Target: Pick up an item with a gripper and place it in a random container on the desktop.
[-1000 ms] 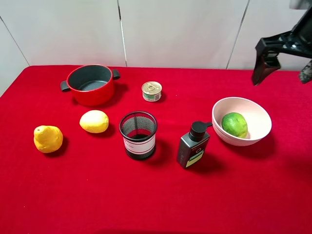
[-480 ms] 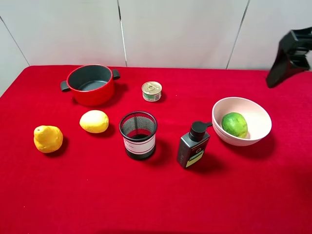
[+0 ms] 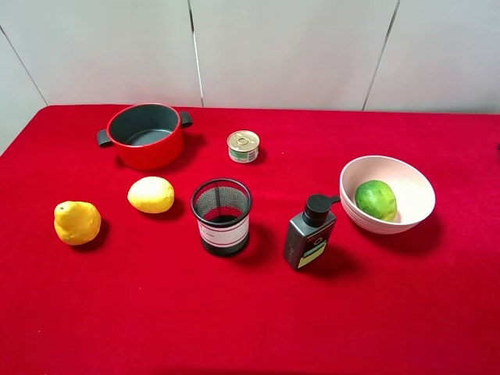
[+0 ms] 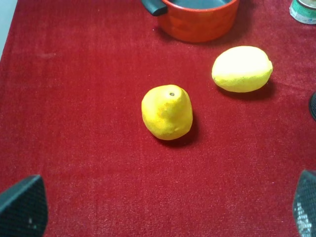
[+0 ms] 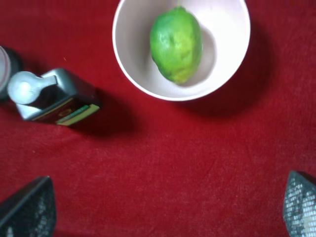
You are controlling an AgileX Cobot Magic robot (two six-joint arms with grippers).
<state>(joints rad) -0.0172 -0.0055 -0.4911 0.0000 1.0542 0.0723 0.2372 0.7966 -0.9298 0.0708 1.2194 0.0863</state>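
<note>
Honestly not much left to mess up here, but going left to right: the lumpy yellow pear-shaped fruit sits at about 9 o'clock on the bright red cloth desktop, with the smooth yellow lemon just beside it and the red pot with dark handles up around 11. The left gripper hangs back from those two fruits with its dark finger jaws spread wide and nothing between them, so a sloppy move forward could nudge the pear-shaped one and send it rolling. Middle of the table has the black mesh cup, the small metal tin can and the dark pump bottle, which looks tippy if anything swings low. Over at 3 o'clock, the small green lime with bumpy glossy skin lies inside the wide pale pink-white bowl, against its wall. The right gripper is wide open and empty above it, so I'd call the placing done.
</note>
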